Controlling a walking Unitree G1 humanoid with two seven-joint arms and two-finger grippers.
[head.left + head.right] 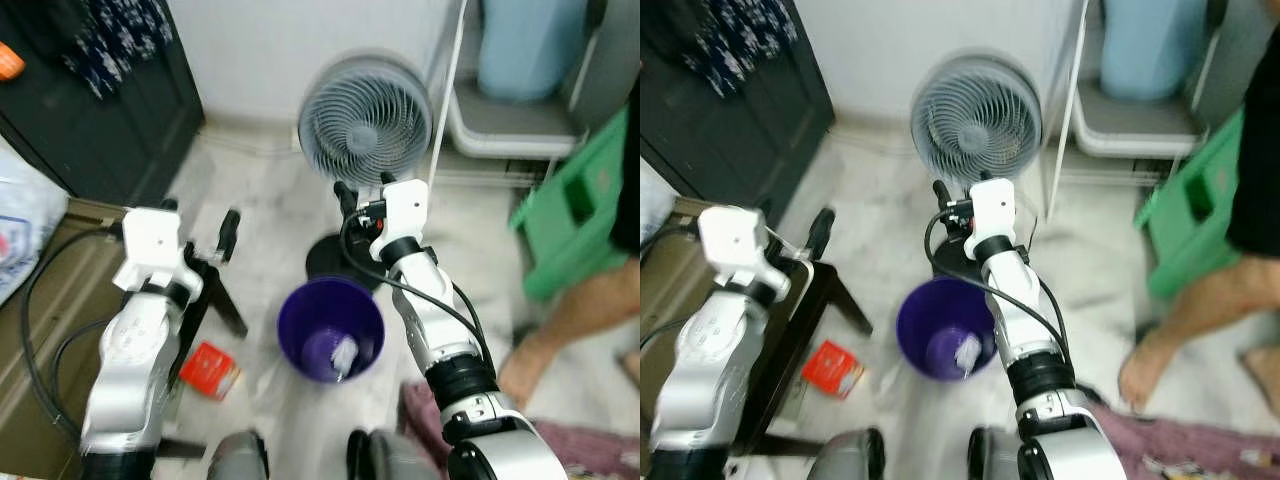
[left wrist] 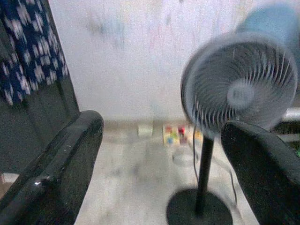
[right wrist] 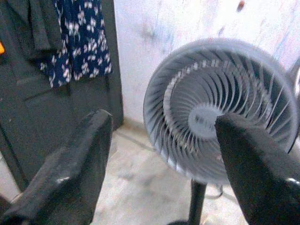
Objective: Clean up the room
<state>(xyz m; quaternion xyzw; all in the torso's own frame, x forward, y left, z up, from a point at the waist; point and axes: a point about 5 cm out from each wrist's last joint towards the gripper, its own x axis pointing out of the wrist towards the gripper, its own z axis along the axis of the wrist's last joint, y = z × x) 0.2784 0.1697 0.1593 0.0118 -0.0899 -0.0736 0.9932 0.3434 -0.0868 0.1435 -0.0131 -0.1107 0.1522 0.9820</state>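
Ahead of us a fan blocks the way, purple bin below, someone's bare foot at right. Both grippers' fingers spread, empty.

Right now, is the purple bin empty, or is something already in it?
Not empty. The purple bin stands upright on the floor in front of the fan, and a small whitish piece of rubbish lies at its bottom.

Left gripper: raised forward, fingers spread wide, empty. Right gripper: raised forward, fingers spread wide, empty.
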